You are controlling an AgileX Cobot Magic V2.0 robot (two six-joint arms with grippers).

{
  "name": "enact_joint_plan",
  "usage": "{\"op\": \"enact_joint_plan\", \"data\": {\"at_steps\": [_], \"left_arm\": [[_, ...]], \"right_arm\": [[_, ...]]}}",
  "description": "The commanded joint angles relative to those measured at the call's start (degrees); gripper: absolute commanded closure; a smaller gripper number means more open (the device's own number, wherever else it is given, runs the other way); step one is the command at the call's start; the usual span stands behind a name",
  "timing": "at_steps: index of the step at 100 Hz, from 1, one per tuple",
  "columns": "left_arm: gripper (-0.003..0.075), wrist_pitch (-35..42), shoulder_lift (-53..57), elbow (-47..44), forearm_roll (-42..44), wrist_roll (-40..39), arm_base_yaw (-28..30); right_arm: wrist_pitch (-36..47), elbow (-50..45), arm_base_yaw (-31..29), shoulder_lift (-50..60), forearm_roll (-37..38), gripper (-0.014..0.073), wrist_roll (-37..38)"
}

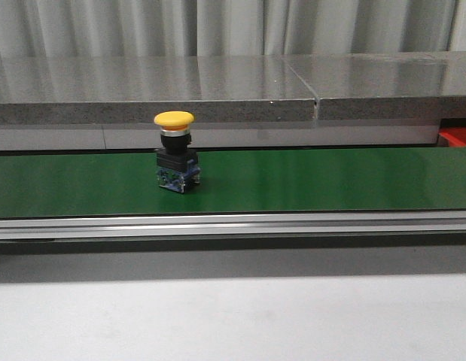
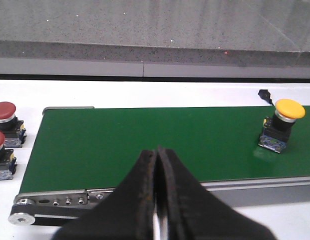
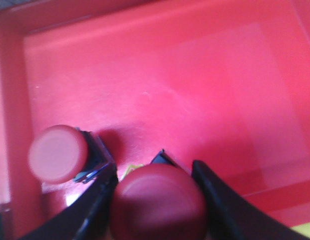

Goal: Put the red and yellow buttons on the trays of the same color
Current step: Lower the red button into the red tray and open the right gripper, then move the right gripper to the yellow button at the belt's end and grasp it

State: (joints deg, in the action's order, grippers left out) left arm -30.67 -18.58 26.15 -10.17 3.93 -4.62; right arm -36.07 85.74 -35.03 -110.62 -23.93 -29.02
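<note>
Red button (image 3: pixel 157 200) between right gripper (image 3: pixel 155 197) fingers — over red tray (image 3: pixel 195 90)

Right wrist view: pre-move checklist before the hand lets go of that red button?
1. Right hand straddles a red button: ok.
2. Red tray beneath it, colour matches: ok.
3. Button seated on the tray floor: cannot tell.
4. Clearance to the other red button beside the finger: not ok, very close.
5. Left hand shut and empty: ok.
6. Yellow button upright on the green belt: ok.
</note>
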Motion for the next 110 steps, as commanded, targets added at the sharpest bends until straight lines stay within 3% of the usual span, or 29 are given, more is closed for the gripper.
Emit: {"op": "enact_joint_plan", "data": {"at_steps": [1, 35, 75, 82, 99, 110], "left_arm": [[0.0739, 4.5, -0.4, 1.6, -0.9, -0.2, -0.4], [0.0739, 4.5, -0.4, 1.6, -0.9, -0.2, -0.4], [0.0739, 4.5, -0.4, 1.6, -0.9, -0.2, -0.4], [0.0739, 4.5, -0.4, 1.6, -0.9, -0.2, -0.4], [0.0739, 4.5, -0.4, 1.6, -0.9, -0.2, -0.4], [0.0739, 4.5, -0.4, 1.6, -0.9, -0.2, -0.4]], "right_arm": [[2.9, 3.7, -0.2, 0.9, -1.5, 0.0379, 0.0], [1.4, 11.8, -0.2, -6.3, -1.5, 0.0379, 0.0], [-0.2, 12.6, 0.1, -9.0, -1.7, 0.0363, 0.0], [-0.5, 12.6, 0.1, -9.0, -1.7, 0.0299, 0.0], [-0.8, 12.6, 0.1, -8.9, -1.7, 0.0009, 0.0], [-0.9, 13.2, 0.1, -8.7, -1.7, -0.0046, 0.0]]}}
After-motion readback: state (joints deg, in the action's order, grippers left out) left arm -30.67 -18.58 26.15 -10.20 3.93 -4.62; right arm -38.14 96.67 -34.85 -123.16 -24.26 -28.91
